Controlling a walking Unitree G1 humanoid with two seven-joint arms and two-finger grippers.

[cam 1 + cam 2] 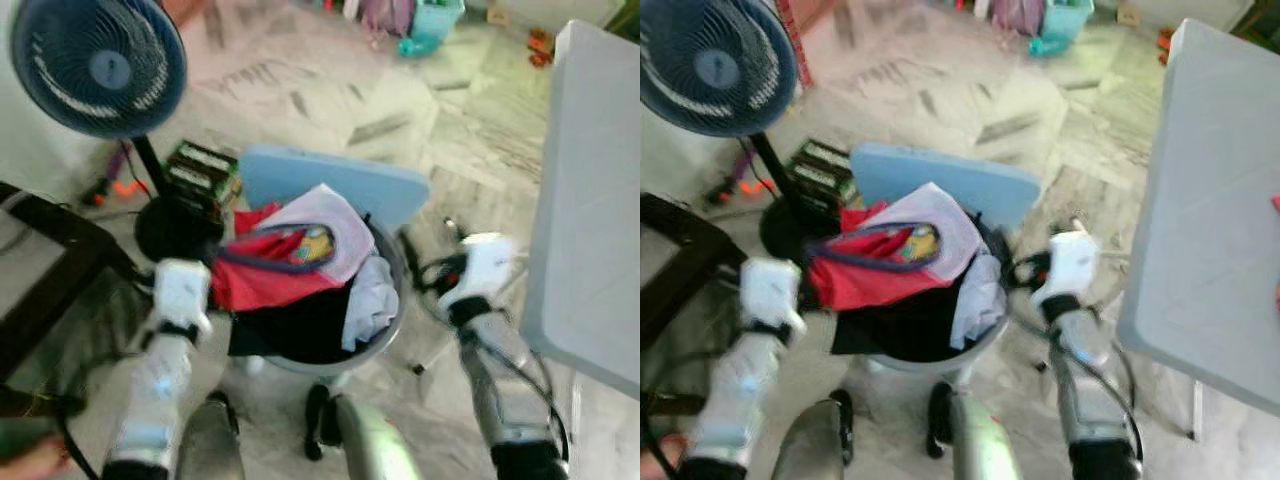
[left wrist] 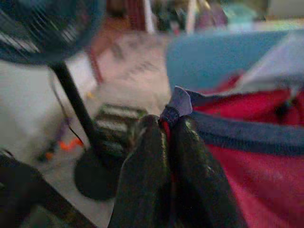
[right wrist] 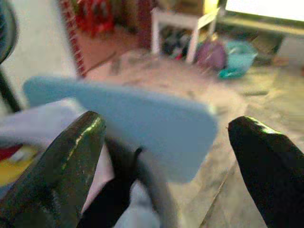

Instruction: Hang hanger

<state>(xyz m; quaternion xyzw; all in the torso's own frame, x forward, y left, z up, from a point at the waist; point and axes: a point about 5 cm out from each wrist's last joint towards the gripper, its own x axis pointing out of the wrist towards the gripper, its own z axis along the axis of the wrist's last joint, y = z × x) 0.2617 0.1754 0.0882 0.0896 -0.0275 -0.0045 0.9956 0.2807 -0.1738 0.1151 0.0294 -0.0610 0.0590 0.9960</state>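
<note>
No hanger discernible among the blurred clothes. Left gripper (image 2: 171, 137) at 9 o'clock of one round laundry basket (image 1: 392, 325), fingers pinched tight on the navy-trimmed edge of a red garment (image 1: 262, 280). Right gripper (image 3: 166, 142) at 3 o'clock of the basket, fingers spread wide, holding nothing. One fan (image 1: 98, 62) at 11 o'clock, one grey table (image 1: 590, 200) crowding 3 o'clock, bare marble floor (image 1: 330, 100) toward 12.

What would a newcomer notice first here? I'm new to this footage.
A round basket heaped with clothes sits on a light-blue chair between the robot's arms, a red garment on top. The left gripper has its jaws shut on that garment's blue edge. A blue fan stands at the far left.
</note>
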